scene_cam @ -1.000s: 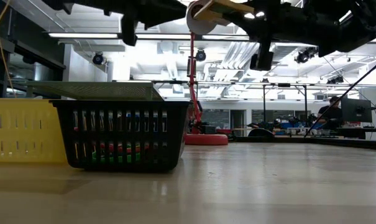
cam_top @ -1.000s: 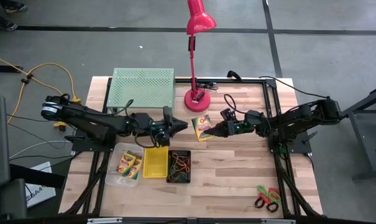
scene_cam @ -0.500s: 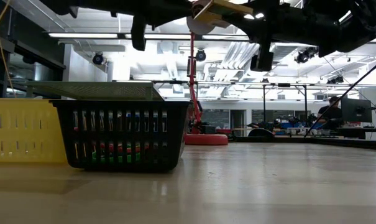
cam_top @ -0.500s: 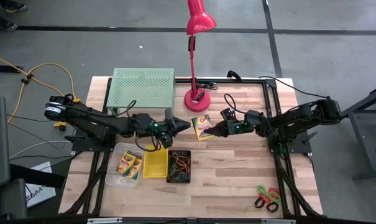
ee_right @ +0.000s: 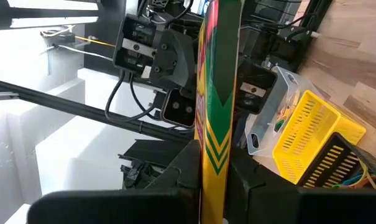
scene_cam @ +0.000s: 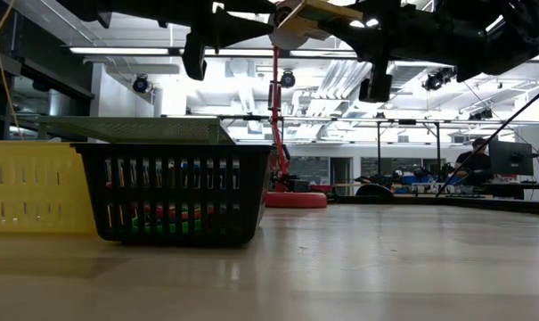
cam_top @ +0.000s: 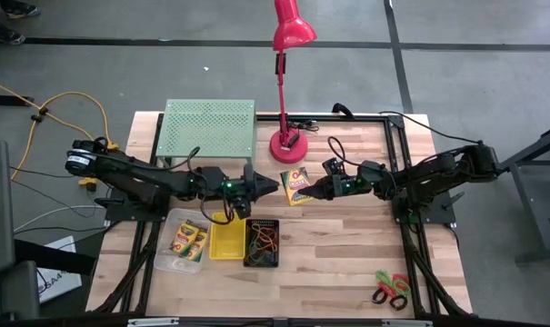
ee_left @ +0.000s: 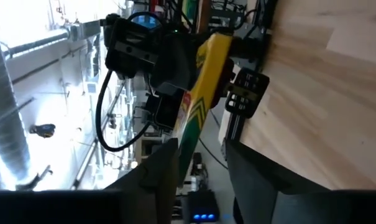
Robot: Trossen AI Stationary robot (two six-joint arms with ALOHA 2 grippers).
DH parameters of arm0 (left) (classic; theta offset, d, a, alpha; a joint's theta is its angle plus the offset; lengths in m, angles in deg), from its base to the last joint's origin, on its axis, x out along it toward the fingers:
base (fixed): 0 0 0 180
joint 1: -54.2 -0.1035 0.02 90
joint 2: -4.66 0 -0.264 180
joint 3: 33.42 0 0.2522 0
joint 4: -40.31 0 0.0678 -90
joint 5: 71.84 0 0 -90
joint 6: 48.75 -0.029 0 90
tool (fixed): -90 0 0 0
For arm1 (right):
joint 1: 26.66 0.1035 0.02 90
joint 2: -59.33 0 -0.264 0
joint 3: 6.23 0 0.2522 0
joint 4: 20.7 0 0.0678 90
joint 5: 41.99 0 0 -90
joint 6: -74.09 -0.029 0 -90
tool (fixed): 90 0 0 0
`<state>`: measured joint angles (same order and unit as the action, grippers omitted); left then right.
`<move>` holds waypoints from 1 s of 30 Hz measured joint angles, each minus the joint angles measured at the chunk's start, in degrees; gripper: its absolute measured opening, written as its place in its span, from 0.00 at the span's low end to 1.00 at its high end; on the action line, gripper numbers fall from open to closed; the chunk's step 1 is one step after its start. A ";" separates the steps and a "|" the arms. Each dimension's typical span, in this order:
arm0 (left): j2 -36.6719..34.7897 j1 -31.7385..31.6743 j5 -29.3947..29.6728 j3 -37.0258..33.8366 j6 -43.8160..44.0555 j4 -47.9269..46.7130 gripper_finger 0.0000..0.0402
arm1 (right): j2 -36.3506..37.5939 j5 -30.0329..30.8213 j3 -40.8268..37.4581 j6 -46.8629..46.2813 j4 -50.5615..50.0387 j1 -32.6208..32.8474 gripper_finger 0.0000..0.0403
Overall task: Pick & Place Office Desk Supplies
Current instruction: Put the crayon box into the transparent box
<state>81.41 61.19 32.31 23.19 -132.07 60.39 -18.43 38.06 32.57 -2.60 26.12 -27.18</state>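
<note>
A yellow crayon box (cam_top: 297, 186) with green and red print hangs flat above the table's middle, with my right gripper (cam_top: 318, 189) shut on it. My left gripper (cam_top: 273, 187) faces it from the left and is open. In the left wrist view its two fingers stand on either side of the box's free end (ee_left: 191, 134); I cannot tell whether they touch it. Near the left front stand a clear bin (cam_top: 185, 242) holding crayon boxes, a yellow bin (cam_top: 225, 237) and a black mesh bin (cam_top: 261, 243) with coloured loops. Scissors (cam_top: 391, 289) lie at the front right. My right gripper pinches the crayon box between its two fingers on the two broad faces at the box's right end (ee_right: 217, 140). The fingers come level from the table's right, one above the box and one below. The box sticks out toward my left gripper, lifted clear of the table.
A red desk lamp's base (cam_top: 287, 143) stands just beyond the box, its pole rising close by. A light-green perforated rack (cam_top: 209, 127) sits at the far left. Bare wood lies between the bins and the scissors.
My left gripper has rolled about its own pointing line while staying in front of the box's free end. My right gripper and the crayon box have kept still.
</note>
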 joint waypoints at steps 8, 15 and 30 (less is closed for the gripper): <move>0.00 -0.22 0.33 0.00 -11.59 0.02 0.34 | 0.00 0.70 -0.01 -1.76 -0.04 0.02 0.07; 0.09 -0.52 -2.05 0.00 -17.02 0.47 0.34 | 0.00 1.07 0.00 -3.05 -0.13 0.02 0.07; 11.30 -4.22 -6.96 0.11 -23.64 18.47 0.34 | 0.00 1.99 -0.02 -3.06 -0.46 0.00 0.07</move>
<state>92.71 56.97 25.35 23.30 -155.71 78.86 -18.42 40.05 32.55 -5.67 25.66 -27.18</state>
